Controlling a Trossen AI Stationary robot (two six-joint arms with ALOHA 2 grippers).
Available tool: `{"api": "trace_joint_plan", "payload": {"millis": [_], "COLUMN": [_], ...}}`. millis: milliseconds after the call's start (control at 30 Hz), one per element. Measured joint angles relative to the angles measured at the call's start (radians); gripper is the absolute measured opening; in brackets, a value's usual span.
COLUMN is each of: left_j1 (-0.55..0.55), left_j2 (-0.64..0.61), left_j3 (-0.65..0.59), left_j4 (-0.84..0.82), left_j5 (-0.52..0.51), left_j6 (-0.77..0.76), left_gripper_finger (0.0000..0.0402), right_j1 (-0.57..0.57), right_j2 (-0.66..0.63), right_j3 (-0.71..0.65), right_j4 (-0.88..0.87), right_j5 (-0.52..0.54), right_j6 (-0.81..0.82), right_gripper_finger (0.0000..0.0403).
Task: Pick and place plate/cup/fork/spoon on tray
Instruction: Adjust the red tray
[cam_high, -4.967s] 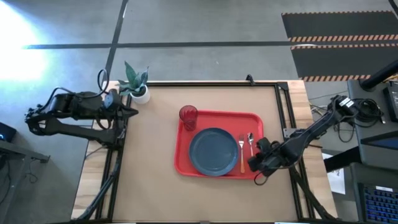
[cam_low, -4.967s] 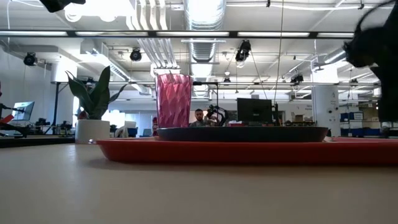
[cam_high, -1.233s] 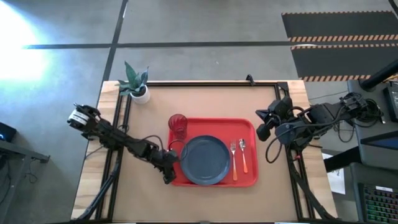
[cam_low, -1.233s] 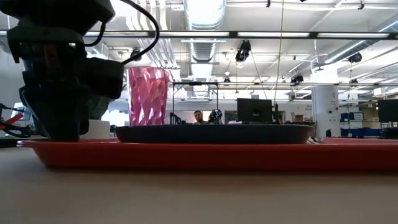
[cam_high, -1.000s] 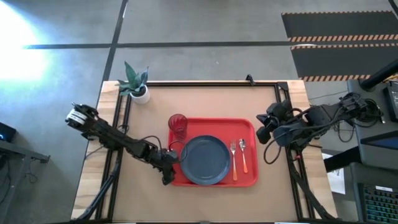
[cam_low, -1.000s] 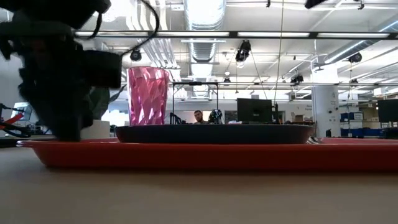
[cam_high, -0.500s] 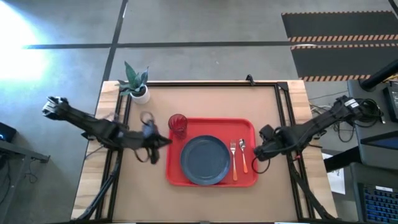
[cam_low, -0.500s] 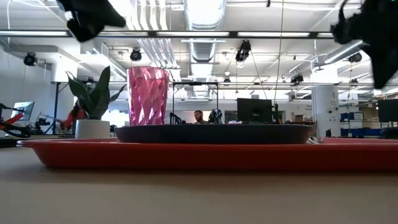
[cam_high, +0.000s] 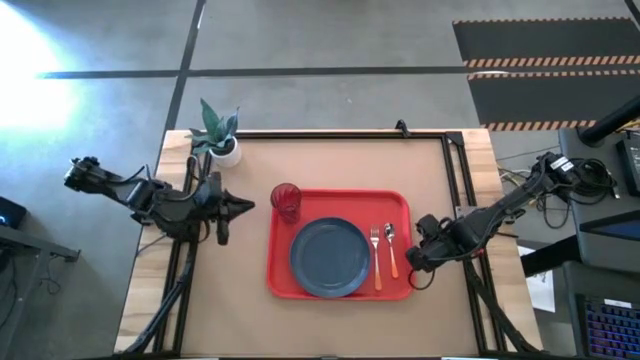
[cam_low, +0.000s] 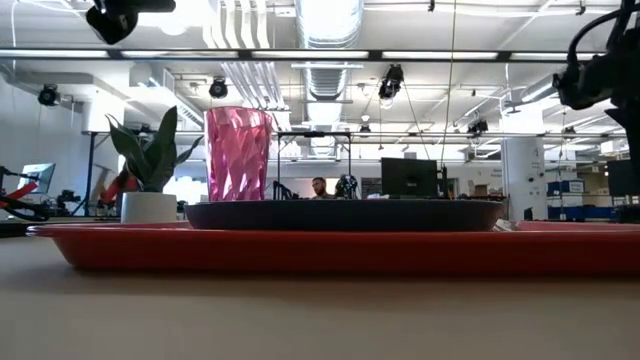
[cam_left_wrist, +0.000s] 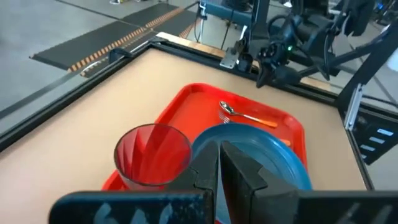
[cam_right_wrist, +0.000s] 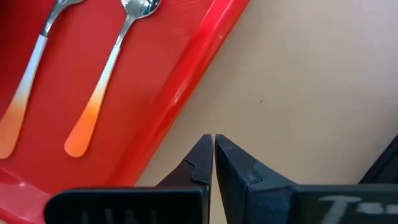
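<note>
From overhead, the whole layout shows: the red tray (cam_high: 340, 246) carries the slate-blue plate (cam_high: 330, 257), the red cup (cam_high: 286, 201), the fork (cam_high: 375, 255) and the spoon (cam_high: 391, 248). The left gripper (cam_high: 243, 206), clenched and empty, hovers just off the cup; the right gripper (cam_high: 417, 252), also pinched shut on nothing, sits beside the tray's edge nearest the spoon. A potted plant (cam_high: 219, 134) stands behind the left gripper.

At table height, the faceted translucent cup (cam_low: 238, 155) rises behind the plate's rim (cam_low: 345, 214).

The left wrist view shows the cup's hollow (cam_left_wrist: 153, 154) to the left of its closed fingers.

The right wrist view shows the spoon's orange handle (cam_right_wrist: 92, 120) and the glossy tray rim (cam_right_wrist: 186, 90).
</note>
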Motion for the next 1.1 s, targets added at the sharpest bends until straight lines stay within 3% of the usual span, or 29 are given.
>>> {"api": "trace_joint_plan", "payload": {"millis": [300,1100], "left_j1": [0.0,0.0], "left_j2": [0.002,-0.025], "left_j3": [0.0,-0.001], "left_j4": [-0.056,-0.065], "left_j5": [-0.001,0.001], "left_j6": [-0.003,-0.005], "left_gripper_finger": [0.0,0.0], "right_j1": [0.0,-0.002], "right_j2": [0.041,0.159], "right_j3": [-0.021,-0.023], "right_j4": [0.104,0.144], "right_j5": [0.043,0.007], "right_j6": [0.01,0.017], "right_gripper_finger": [0.0008,0.0008]}}
